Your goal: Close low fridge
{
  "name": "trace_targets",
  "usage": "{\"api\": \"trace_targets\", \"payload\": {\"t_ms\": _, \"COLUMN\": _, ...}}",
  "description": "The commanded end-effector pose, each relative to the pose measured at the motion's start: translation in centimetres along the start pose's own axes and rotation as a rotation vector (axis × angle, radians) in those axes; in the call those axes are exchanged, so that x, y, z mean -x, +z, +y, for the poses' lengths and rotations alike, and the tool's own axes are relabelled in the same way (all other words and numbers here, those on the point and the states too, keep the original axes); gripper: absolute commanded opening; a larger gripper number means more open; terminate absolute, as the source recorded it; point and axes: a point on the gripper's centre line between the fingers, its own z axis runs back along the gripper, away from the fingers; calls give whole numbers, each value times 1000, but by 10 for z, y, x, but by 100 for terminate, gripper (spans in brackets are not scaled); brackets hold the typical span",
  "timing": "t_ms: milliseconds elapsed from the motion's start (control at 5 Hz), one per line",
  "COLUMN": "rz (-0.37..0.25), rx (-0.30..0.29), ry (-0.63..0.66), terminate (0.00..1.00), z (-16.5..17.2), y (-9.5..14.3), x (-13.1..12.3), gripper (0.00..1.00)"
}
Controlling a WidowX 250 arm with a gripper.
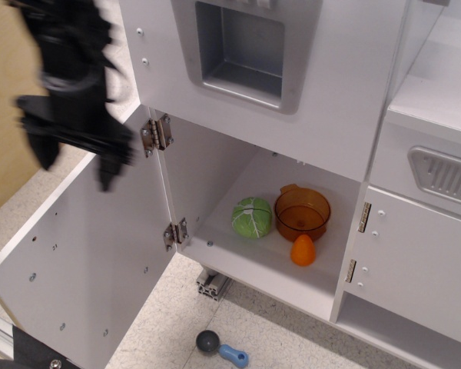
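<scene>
The low fridge stands open. Its large white door (84, 261) is swung out to the left, inner face toward the camera, and hangs on two metal hinges (175, 232). The handle is hidden. Inside the compartment (246, 261) lie a green cabbage (252, 217), an orange bowl (302, 213) and a small orange fruit (303, 250). My black gripper (75, 160) is motion-blurred at the upper left, above the door's far edge and apart from it. Its fingers are spread and hold nothing.
The upper white door with a recessed grey dispenser (242, 50) is above the compartment. A white cabinet with a ribbed grey panel (446, 173) stands at the right. A wooden panel (0, 154) is at the left. A blue-handled toy (221, 350) lies on the floor.
</scene>
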Motion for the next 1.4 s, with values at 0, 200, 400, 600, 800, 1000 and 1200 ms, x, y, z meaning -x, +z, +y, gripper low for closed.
{"api": "trace_targets", "payload": {"t_ms": 0, "rz": -55, "rx": 86, "ry": -57, "terminate": 0, "z": 42, "y": -12, "x": -17, "gripper": 100}}
{"api": "trace_targets", "payload": {"t_ms": 200, "rz": -35, "rx": 132, "ry": -92, "terminate": 0, "z": 34, "y": -24, "x": -16, "gripper": 100}}
{"api": "trace_targets", "payload": {"t_ms": 400, "rz": -6, "rx": 149, "ry": -102, "terminate": 0, "z": 24, "y": -34, "x": -14, "gripper": 100}}
{"api": "trace_targets", "payload": {"t_ms": 600, "rz": -6, "rx": 161, "ry": -104, "terminate": 0, "z": 12, "y": -41, "x": -12, "gripper": 100}}
{"api": "trace_targets", "payload": {"t_ms": 800, "rz": 8, "rx": 165, "ry": -100, "terminate": 0, "z": -8, "y": -44, "x": -9, "gripper": 100}}
{"api": "trace_targets", "payload": {"t_ms": 1000, "rz": 16, "rx": 179, "ry": -84, "terminate": 0, "z": -36, "y": -41, "x": -3, "gripper": 100}}
{"api": "trace_targets", "payload": {"t_ms": 1200, "rz": -16, "rx": 196, "ry": -65, "terminate": 0, "z": -55, "y": -27, "x": 0, "gripper": 100}}
